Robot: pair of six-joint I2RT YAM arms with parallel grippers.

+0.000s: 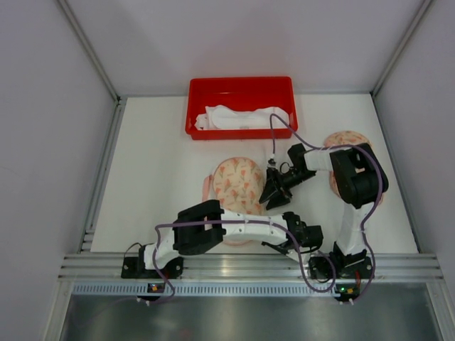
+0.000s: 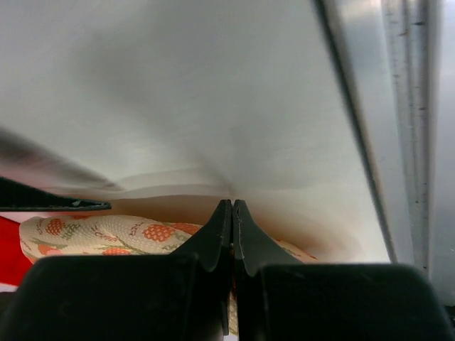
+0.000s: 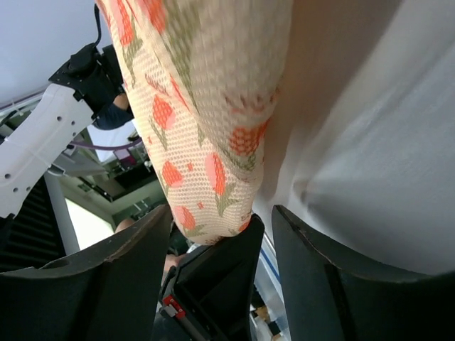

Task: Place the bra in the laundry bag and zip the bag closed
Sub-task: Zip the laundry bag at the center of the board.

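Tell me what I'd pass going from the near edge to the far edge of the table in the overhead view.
Left arm base and right arm base side by side → floral laundry bag → red tray holding a white bag.

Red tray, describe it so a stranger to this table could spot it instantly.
Find the white table, then its far edge. The red tray sits there, holding white fabric. It is the only red box; the floral laundry bag lies mid-table.

The left arm covers the near edge of the floral laundry bag. The right arm hides most of a second floral piece.
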